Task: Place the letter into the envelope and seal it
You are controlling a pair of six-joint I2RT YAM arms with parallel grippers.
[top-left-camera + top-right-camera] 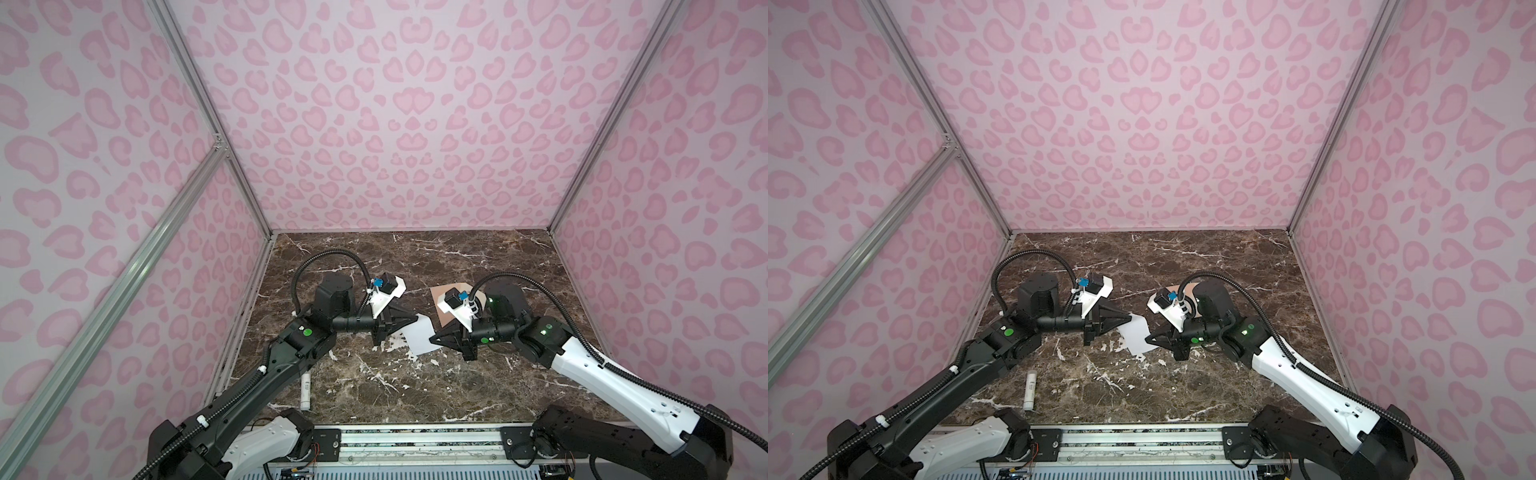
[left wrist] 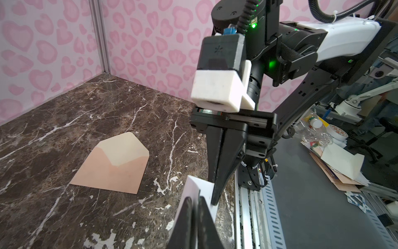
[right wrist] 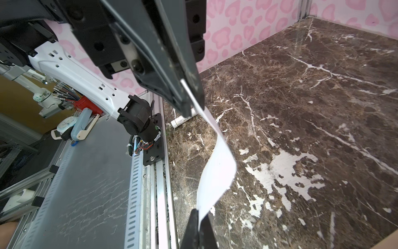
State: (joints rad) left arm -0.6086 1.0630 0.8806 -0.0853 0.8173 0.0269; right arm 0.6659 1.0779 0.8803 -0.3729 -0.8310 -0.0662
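Observation:
The white letter hangs above the marble table, pinched at opposite edges by both grippers. My left gripper is shut on its left edge, and the left wrist view shows the sheet clamped between the closed jaws. My right gripper is shut on the other edge; in the right wrist view the letter curves and twists from my jaws up to the left gripper. The peach envelope lies flat behind, its flap open and its paler inside up. In a top view the right wrist partly covers the envelope.
A small white glue-stick tube lies near the front left of the table, beside the left arm. An aluminium rail runs along the front edge. Pink patterned walls enclose the other three sides.

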